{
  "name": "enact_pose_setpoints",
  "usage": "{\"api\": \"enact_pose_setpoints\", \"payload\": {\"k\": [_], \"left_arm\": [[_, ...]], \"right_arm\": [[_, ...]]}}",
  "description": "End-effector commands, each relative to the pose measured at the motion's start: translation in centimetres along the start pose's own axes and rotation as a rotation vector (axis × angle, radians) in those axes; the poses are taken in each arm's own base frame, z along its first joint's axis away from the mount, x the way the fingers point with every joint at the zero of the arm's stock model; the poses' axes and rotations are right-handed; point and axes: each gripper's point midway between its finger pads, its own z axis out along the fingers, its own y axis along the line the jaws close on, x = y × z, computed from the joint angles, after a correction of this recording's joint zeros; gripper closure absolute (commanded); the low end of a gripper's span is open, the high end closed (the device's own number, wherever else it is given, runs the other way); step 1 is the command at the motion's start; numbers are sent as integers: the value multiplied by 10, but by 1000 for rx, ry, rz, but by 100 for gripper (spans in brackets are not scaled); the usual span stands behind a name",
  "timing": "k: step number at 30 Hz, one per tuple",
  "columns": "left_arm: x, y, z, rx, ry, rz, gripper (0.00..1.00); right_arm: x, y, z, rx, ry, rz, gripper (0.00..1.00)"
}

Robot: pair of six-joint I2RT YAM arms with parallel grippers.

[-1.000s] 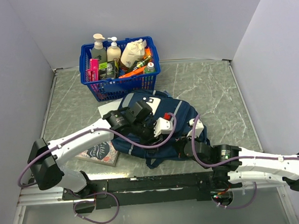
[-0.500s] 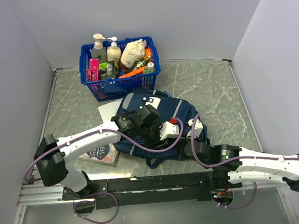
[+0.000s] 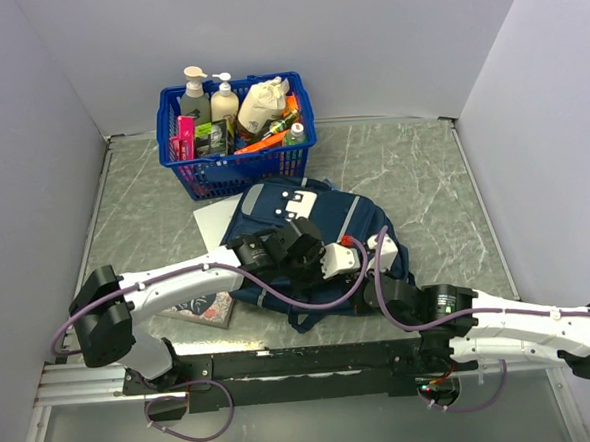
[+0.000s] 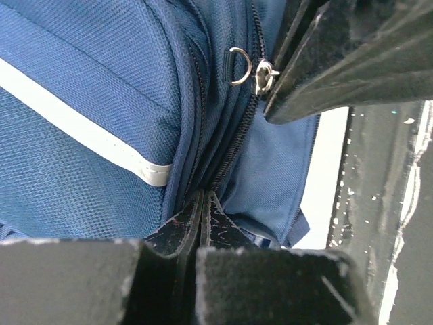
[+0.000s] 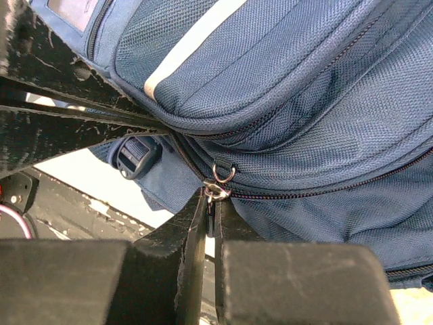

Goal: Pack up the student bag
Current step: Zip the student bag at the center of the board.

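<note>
No legible text in any view.
- Dark patterned book cover [image 3: 195,305], lower left of top view: pale script title, too small to read.
- Pale pump bottles [image 3: 195,97] and pink carton [image 3: 184,138] in blue plastic mesh basket [image 3: 242,170], upper centre: labels unreadable.
- White rectangular patch [image 3: 270,194] on navy blue fabric backpack [image 3: 360,220]: lettering not resolvable.

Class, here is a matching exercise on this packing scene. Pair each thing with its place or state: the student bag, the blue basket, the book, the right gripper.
Column one
1. student bag
2. blue basket
3. book
4. right gripper

Column two
A. holds bottles, at the far side of the table
B. lies flat at the near left
C. shut on a zip pull
D. navy, in the middle

Pairs: 1-D, 2-A, 3-B, 4-C
</note>
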Motion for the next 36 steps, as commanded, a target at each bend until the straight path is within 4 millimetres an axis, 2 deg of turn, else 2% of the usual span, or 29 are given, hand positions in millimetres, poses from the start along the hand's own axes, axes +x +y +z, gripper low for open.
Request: {"api": "enact_pose_setpoints", "payload": {"k": [1,3,8,13,18,20,23,24,26,31,33,36], "left_arm": [[-6,39,-8,-193,-19,19,99],[-8,34,-13,-158,-21,35,99],[5,18,-26,-91,2,59,99],[17,18,-36,-84,13,48,99],[28,25,-41,-87,14,16,99],[26,26,-42,-81,5,-2,99],[11,16,-46,-25,-47,-12,78],[5,9,-46,21,-68,-16,62],[2,3,-44,61,-73,-27,50],[0,-13,-33,143,-79,-37,45],[-4,-14,-30,138,-85,-30,39],[-4,-11,-22,107,-74,-11,37]], "right_arm": [[-54,38,-21,-135,-123,127,100],[-49,29,-21,-100,-105,123,100],[-45,3,-22,-21,-89,151,100],[-38,-16,-32,19,-67,151,100],[-30,-17,-34,11,-38,154,100],[-30,-8,-32,-27,-31,147,100],[-28,1,-26,-43,-15,139,100],[-26,2,-23,-38,-6,134,100],[-28,9,-21,-52,-5,132,100],[-37,17,-21,-76,-22,121,100],[-39,20,-22,-84,-25,120,100],[-41,23,-22,-93,-21,119,100]]}}
